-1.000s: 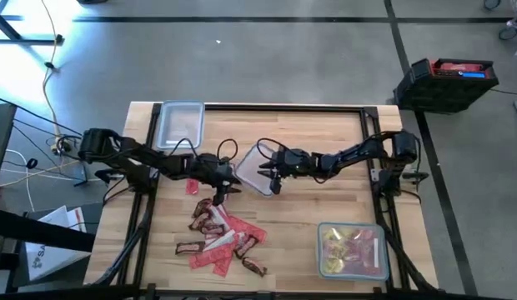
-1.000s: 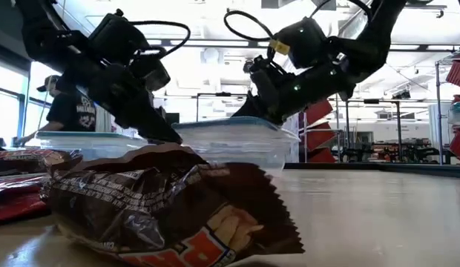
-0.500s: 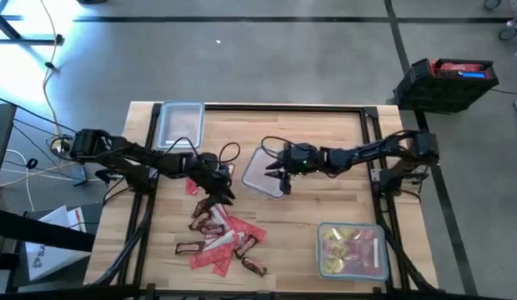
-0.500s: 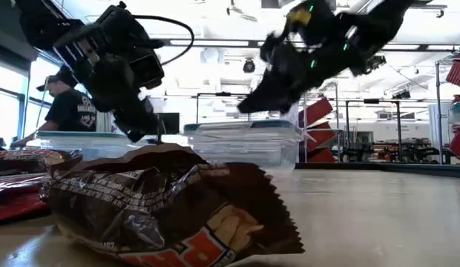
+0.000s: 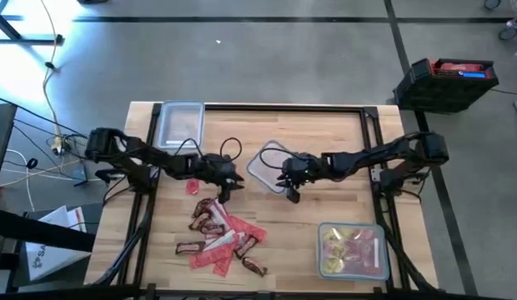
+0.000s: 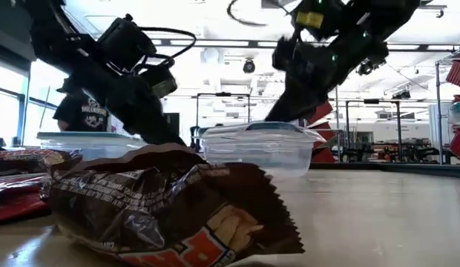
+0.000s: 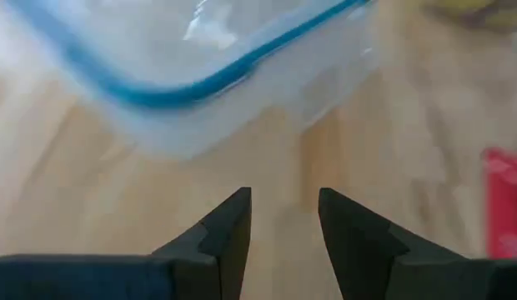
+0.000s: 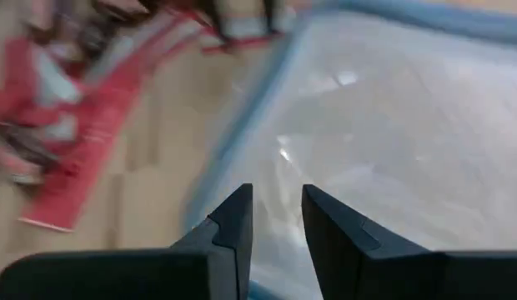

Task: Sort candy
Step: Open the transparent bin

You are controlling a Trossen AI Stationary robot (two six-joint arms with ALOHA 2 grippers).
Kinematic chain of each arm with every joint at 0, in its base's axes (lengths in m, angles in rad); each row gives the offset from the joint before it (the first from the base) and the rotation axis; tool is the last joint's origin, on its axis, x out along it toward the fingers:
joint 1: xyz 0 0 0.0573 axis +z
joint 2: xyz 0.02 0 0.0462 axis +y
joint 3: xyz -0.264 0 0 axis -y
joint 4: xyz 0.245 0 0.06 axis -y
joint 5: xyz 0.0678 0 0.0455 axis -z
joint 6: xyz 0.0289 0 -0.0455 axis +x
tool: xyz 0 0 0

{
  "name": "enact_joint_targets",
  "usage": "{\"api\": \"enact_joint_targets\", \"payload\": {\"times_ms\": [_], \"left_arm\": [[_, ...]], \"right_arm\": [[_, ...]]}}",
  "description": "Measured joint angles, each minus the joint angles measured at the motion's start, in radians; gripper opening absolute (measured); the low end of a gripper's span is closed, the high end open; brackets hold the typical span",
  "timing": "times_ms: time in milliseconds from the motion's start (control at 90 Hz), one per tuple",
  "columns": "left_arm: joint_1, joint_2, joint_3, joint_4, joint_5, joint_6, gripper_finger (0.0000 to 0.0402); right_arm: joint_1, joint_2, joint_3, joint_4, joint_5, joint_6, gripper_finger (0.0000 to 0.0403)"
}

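Candy [image 5: 218, 240] lay heaped at the table's [image 5: 325, 208] front left, red packets and brown bars together. Left gripper [image 5: 226, 182] hovered just above the heap, jaws slightly parted and empty. Right gripper [image 5: 290, 188] hung at the near edge of the middle clear container [image 5: 265, 163], jaws narrowly parted, holding nothing.

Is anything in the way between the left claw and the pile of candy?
Nothing visible. The left gripper hangs just above the pile of red and brown wrapped candy, with only bare wooden table between. The empty clear plastic container sits off to the side.
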Motion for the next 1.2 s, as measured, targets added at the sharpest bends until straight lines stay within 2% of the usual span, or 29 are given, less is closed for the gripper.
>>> {"api": "enact_joint_targets", "payload": {"times_ms": [78,267,344,411,500,578,756,878,933,1011,1200], "left_arm": [[-0.002,0.034,0.020,0.057,0.065,0.000,0.0126],[-0.036,0.089,0.112,0.026,0.174,0.008,0.0126],[-0.054,0.089,0.150,-0.046,0.195,0.028,0.0126],[-0.058,0.066,0.179,-0.195,0.190,0.039,0.0126],[-0.056,0.015,0.207,-0.407,0.107,0.056,0.0126],[-0.056,-0.033,0.206,-0.495,-0.025,0.058,0.0126],[-0.055,-0.079,0.164,-0.483,-0.323,0.060,0.0126],[-0.055,-0.067,0.153,-0.489,-0.440,0.046,0.0126],[-0.055,-0.058,0.153,-0.482,-0.432,0.043,0.0126],[-0.055,-0.046,0.153,-0.432,-0.352,0.055,0.0126],[-0.070,0.007,0.155,-0.173,-0.169,0.086,0.0126]], "right_arm": [[-0.020,0.011,0.002,0.007,0.017,-0.019,0.0075],[-0.069,0.003,0.000,0.003,0.100,-0.088,0.0075],[-0.083,0.001,0.000,0.007,0.109,-0.109,0.0075],[-0.088,-0.001,0.000,0.005,0.081,-0.118,0.0075],[-0.072,-0.001,0.000,0.007,0.018,-0.119,0.0075],[-0.048,-0.001,0.000,0.002,-0.023,-0.119,0.0075],[0.018,-0.002,0.000,-0.013,-0.185,-0.106,0.0075],[0.064,-0.024,0.000,-0.045,-0.240,-0.057,0.0075],[0.081,-0.039,-0.001,-0.080,-0.231,-0.038,0.0075],[0.092,-0.063,0.000,-0.114,-0.187,-0.026,0.0075],[0.082,-0.068,-0.001,-0.136,-0.183,-0.014,0.0075]]}}
